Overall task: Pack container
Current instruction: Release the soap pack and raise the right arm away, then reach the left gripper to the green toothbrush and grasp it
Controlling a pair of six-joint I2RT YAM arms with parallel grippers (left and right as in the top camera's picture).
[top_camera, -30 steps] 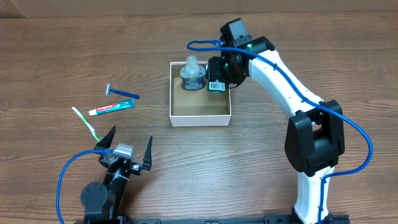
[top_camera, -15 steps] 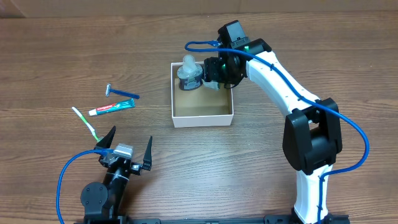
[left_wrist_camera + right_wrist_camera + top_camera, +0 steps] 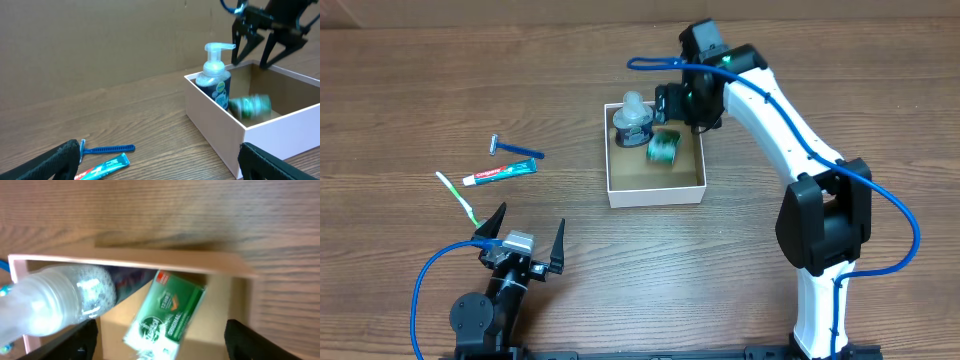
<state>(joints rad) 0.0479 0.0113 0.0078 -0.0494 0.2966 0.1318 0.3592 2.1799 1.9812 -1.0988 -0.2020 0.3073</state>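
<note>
Container (image 3: 657, 197) toward table's 12 o'clock, pump bottle (image 3: 632, 120) in its 11 o'clock corner. Right gripper (image 3: 248, 62) spread above 1 o'clock rim; green soap box (image 3: 663, 148) blurred beneath. Left gripper (image 3: 531, 218) spread, at 7. Risk: soap knocks bottle over; fingers snag thin wall.

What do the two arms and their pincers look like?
The right arm has white links with black joints and a small green light near the wrist. The left arm is black with a grey block. A blue cable loops along each. The left pincer and right pincer each have two black, tapering fingers.
</note>
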